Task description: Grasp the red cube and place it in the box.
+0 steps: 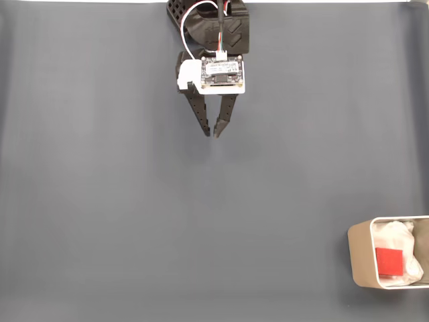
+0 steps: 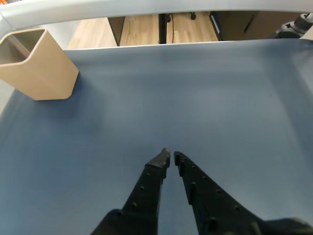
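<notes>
Gripper [image 1: 210, 134] empty, nearly closed — one red cube [image 1: 389, 261] inside one box [image 1: 358, 258].

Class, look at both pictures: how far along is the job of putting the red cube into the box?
Done: the red cube lies inside the box on its white lining, at the fixed view's lower right. In hand: nothing; the gripper is far from the box with jaws nearly closed and empty. Left: nothing appears to remain.

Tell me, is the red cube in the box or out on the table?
In. The fixed view shows the red cube lying on the white lining inside the box, at the lower right, far from the gripper.
</notes>
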You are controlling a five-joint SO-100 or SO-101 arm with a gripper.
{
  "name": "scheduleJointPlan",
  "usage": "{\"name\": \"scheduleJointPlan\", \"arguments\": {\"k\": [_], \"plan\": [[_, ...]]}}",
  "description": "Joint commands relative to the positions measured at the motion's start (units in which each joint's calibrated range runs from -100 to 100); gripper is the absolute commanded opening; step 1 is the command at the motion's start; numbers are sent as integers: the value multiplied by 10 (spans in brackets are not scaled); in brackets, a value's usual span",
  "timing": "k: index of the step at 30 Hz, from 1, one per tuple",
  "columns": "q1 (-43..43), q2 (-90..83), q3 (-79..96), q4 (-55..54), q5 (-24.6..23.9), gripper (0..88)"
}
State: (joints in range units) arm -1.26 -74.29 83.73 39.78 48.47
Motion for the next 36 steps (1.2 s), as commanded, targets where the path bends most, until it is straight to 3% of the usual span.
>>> {"name": "scheduleJointPlan", "arguments": {"k": [1,9,22,36], "plan": [[2,-66,43,6,8,0],[7,-197,154,67,9,0],[5,-255,161,292,-7,0],[7,-256,161,360,1,5]]}}
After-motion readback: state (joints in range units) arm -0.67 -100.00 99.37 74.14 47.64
